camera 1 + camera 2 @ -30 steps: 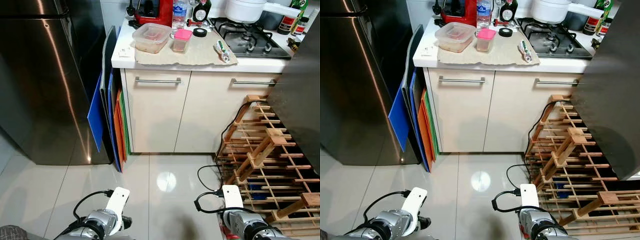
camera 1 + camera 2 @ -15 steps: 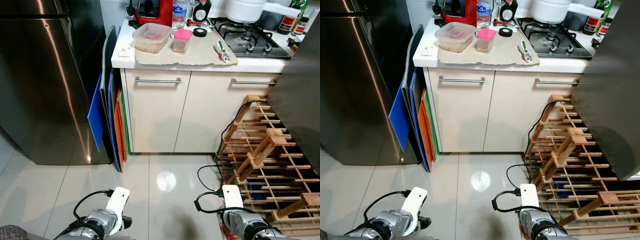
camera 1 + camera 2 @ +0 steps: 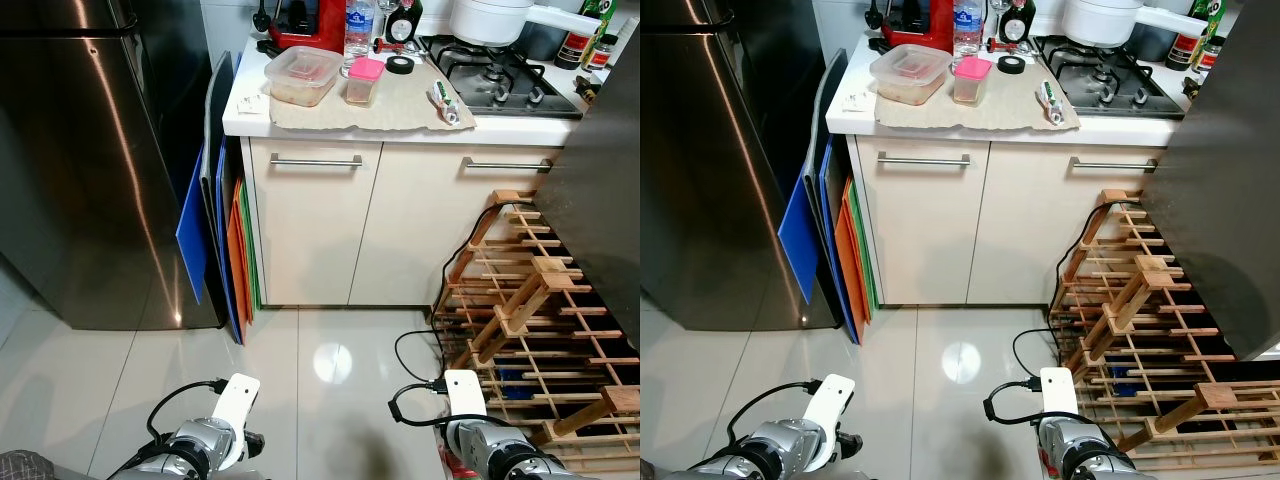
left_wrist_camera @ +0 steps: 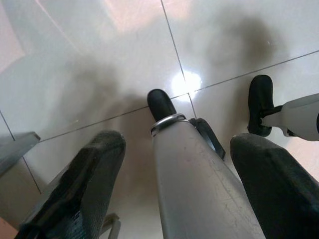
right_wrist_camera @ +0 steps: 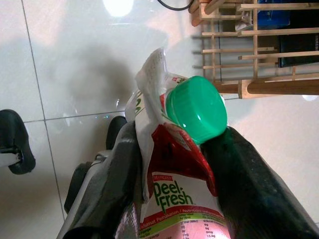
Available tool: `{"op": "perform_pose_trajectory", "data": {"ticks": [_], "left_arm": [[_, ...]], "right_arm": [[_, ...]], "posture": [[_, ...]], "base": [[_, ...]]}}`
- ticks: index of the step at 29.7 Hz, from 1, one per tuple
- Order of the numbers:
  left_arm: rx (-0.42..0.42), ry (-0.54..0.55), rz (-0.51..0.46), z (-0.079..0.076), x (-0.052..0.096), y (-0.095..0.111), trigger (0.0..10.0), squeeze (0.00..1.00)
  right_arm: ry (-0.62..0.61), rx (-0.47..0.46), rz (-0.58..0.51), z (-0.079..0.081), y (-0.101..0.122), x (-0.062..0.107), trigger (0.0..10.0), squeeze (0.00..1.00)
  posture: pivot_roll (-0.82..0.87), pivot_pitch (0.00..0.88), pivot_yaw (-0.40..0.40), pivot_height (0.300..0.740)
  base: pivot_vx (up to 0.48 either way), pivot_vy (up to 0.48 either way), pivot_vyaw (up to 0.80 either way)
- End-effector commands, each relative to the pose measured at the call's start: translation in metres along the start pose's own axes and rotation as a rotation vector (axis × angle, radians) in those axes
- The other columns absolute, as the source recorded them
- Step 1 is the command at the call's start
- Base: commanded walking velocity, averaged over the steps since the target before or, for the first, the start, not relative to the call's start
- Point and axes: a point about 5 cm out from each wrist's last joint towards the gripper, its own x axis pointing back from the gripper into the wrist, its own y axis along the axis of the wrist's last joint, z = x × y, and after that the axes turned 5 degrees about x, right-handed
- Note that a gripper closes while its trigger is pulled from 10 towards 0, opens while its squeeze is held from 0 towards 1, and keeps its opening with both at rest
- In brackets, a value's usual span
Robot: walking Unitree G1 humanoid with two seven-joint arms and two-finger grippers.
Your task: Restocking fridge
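Note:
The steel fridge [image 3: 90, 170] stands at the left with its door closed. Both arms hang low over the white tiled floor [image 3: 320, 350]. In the right wrist view my right gripper [image 5: 182, 159] is shut on a juice carton [image 5: 174, 199] with a green screw cap [image 5: 195, 108], printed "Peel Fresh". The left wrist view has my left gripper [image 4: 178, 143] open, with nothing between its fingers [image 4: 84, 179]; behind it are my silver leg and black feet.
A cream cabinet [image 3: 320, 220] holds a counter with a clear food box [image 3: 300, 75], a pink-lidded tub [image 3: 364, 80] and a gas hob [image 3: 500, 70]. Coloured boards [image 3: 215, 230] lean beside the fridge. A wooden rack [image 3: 540, 310], a floor cable [image 3: 415, 345] and a dark panel [image 3: 605, 190] crowd the right.

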Motion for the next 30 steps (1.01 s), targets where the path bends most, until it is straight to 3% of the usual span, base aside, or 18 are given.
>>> {"op": "perform_pose_trajectory", "data": {"ticks": [1,30], "left_arm": [[-0.012,-0.006,-0.006,-0.0016,0.0006,0.005,10.0,0.0],[-0.025,-0.006,-0.005,-0.0021,0.0002,0.0036,10.0,0.0]], "right_arm": [[-0.008,0.006,-0.02,-0.0044,0.006,0.0004,10.0,0.0],[-0.013,0.01,-0.016,-0.0046,0.004,0.0002,10.0,0.0]], "posture": [[0.11,0.0,-0.046,0.74],[0.12,0.0,-0.051,0.74]], "base": [[0.0,0.0,0.0],[0.0,0.0,0.0]]}}
